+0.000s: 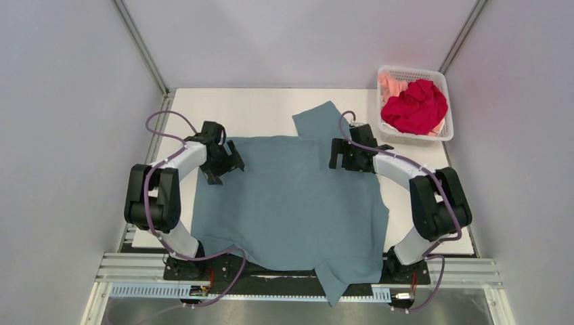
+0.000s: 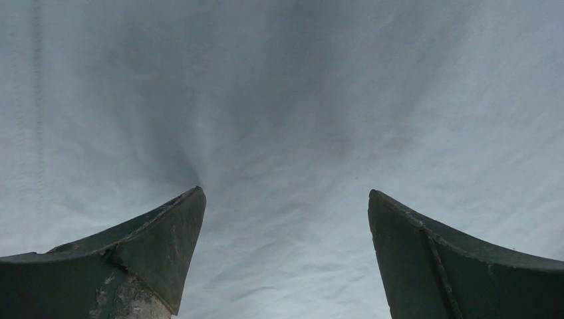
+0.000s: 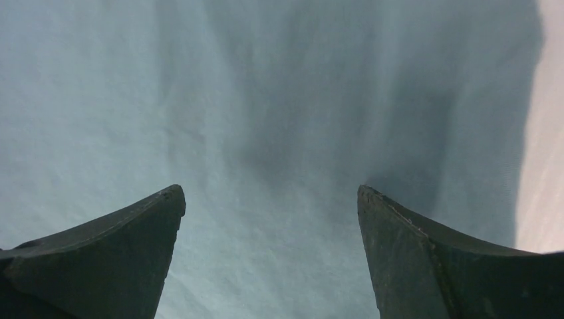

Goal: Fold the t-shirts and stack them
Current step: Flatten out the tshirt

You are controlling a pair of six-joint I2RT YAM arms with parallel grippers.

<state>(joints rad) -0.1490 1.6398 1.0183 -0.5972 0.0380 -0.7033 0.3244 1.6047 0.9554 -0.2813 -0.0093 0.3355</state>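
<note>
White table (image 1: 271, 112) carries our teal shirt (image 1: 291, 196) laid flat; left gripper (image 2: 284, 196) and right gripper (image 3: 271, 189), both spread, flank its far edge, probably to start folding.

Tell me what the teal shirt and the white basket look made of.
Teal t-shirt: soft matte cloth, possibly cotton knit; it lies limp on the table with fine creases and a faint weave. White basket: rigid and probably plastic; its perforated mesh walls hold their shape.
</note>
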